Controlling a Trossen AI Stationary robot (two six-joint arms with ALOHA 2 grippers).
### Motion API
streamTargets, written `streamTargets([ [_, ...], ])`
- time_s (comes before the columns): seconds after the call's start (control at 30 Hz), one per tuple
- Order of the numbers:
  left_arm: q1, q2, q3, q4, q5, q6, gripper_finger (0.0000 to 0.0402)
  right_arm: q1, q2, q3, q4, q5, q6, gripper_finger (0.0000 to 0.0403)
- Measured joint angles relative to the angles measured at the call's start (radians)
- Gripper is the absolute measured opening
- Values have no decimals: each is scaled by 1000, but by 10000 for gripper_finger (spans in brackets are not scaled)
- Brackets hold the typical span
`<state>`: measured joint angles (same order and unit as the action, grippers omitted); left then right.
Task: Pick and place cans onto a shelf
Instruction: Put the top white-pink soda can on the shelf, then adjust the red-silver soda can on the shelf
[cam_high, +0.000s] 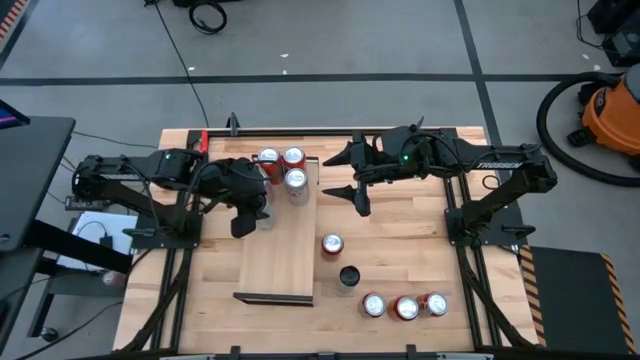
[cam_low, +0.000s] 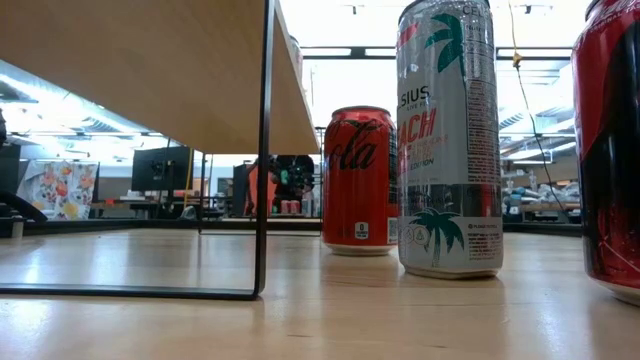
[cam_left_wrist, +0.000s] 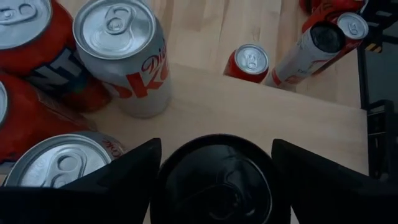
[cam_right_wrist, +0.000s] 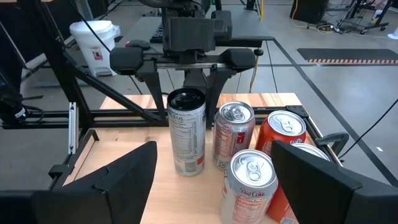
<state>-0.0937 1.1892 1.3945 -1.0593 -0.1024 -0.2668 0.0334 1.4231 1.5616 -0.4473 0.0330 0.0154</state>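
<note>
The shelf (cam_high: 278, 255) is a light board on dark rails in the table's middle. Several red and silver cans (cam_high: 293, 160) stand on its far end. A tall silver can with a black top (cam_right_wrist: 186, 130) stands upright on the shelf beside them. My left gripper (cam_high: 250, 215) is open above it, one finger (cam_left_wrist: 124, 174) on either side of the can's top (cam_left_wrist: 221, 183). My right gripper (cam_high: 352, 178) is open and empty, hanging just right of the shelf's far end. Its fingers (cam_right_wrist: 124, 180) point at the cans.
On the table right of the shelf stand a red can (cam_high: 331, 244) and a black-topped can (cam_high: 349, 276), with three more (cam_high: 405, 307) near the front edge. The low view shows a red can (cam_low: 360, 180) and a tall silver one (cam_low: 448, 140) beside the shelf rail (cam_low: 265, 150).
</note>
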Motion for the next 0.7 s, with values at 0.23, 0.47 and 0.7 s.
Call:
streamTargets([
  [0.23,0,0,49,1,-13,31,317,-7,0,0,-2,0,0,324],
  [0.47,0,-1,120,18,-16,61,316,-10,0,0,-30,0,8,324],
  [0.7,3,-1,164,63,-22,55,316,-9,10,0,-277,-110,41,324],
])
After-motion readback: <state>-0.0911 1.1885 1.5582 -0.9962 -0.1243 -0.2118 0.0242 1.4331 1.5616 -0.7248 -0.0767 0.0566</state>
